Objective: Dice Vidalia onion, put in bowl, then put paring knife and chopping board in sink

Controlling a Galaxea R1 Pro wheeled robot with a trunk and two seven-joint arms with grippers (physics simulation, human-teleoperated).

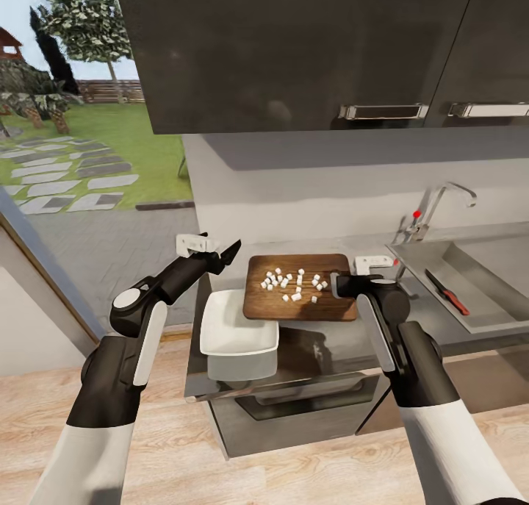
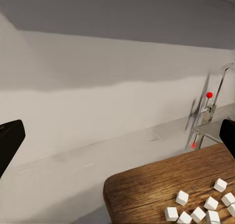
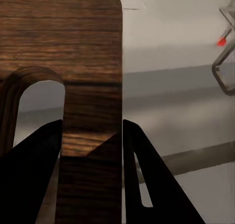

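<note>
Kitchen table (image 1: 308, 354): the right claw (image 3: 93, 136) pinches the stiff, heavy chopping board (image 1: 300, 296) at its slotted end; loose onion dice (image 1: 294, 283) beyond could slide. Left claw (image 1: 220, 253) gapes empty.

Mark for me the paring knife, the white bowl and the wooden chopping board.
Small paring knife with dark blade and reddish handle (image 1: 448, 292), head view, mid-length, lying in the sink.
White squarish shallow bowl (image 1: 239, 332), head view, inner floor.
Dark brown wooden chopping board (image 1: 258, 305), head view, bare front-left corner.
</note>
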